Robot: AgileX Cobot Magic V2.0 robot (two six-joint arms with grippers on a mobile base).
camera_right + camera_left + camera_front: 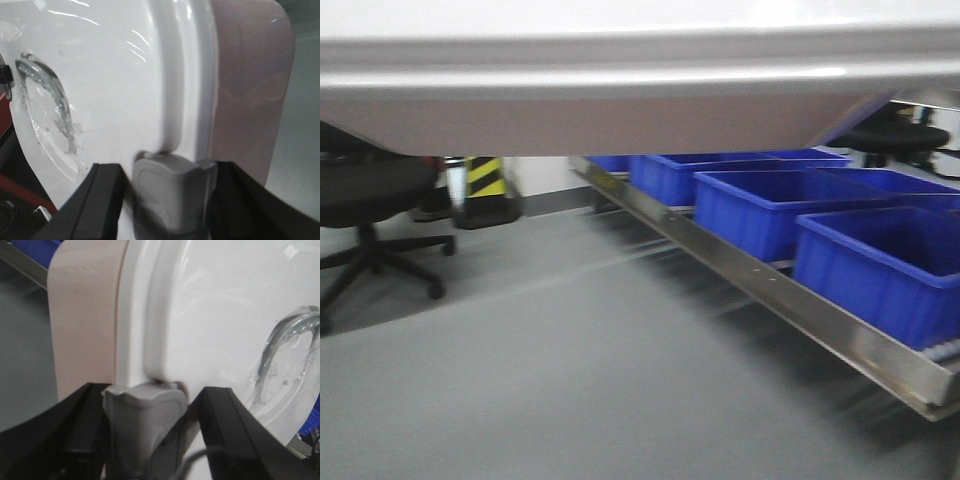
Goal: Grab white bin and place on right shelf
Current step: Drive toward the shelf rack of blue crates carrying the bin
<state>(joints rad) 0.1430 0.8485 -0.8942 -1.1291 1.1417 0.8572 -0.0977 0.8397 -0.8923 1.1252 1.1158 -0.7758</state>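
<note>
The white bin point(620, 110) is held off the floor point(570, 370), spanning the top of the front view from edge to edge. Its long axis runs left to right, with one arm at each short end, so neither arm is nearer.

In the left wrist view, the left end effector point(145, 430) has its black fingers point(75, 435) close on either side of a grey clip point(145, 407) at the lid's rim. It appears closed on that clip. The right end effector point(167, 200) mirrors this, pinching the grey clip point(170, 185) at the opposite end. The glossy lid point(115, 75) and its recessed handle point(47, 95) face both wrist cameras.

The move depends on where the right shelf point(800, 300) lies. Its stainless-steel front rail is below the bin and to the right, slanting from the near right corner back toward the far middle. Blue bins point(770, 205) stand in a row along it, touching or nearly so. No free gap shows from here, and the bin hides anything higher on the rack.

I judge the bin must travel right and forward, turned so its long side lines up with the slanting rail. An office chair point(370, 200) and a yellow-and-black striped post point(487, 178) stand close together on the far left.
</note>
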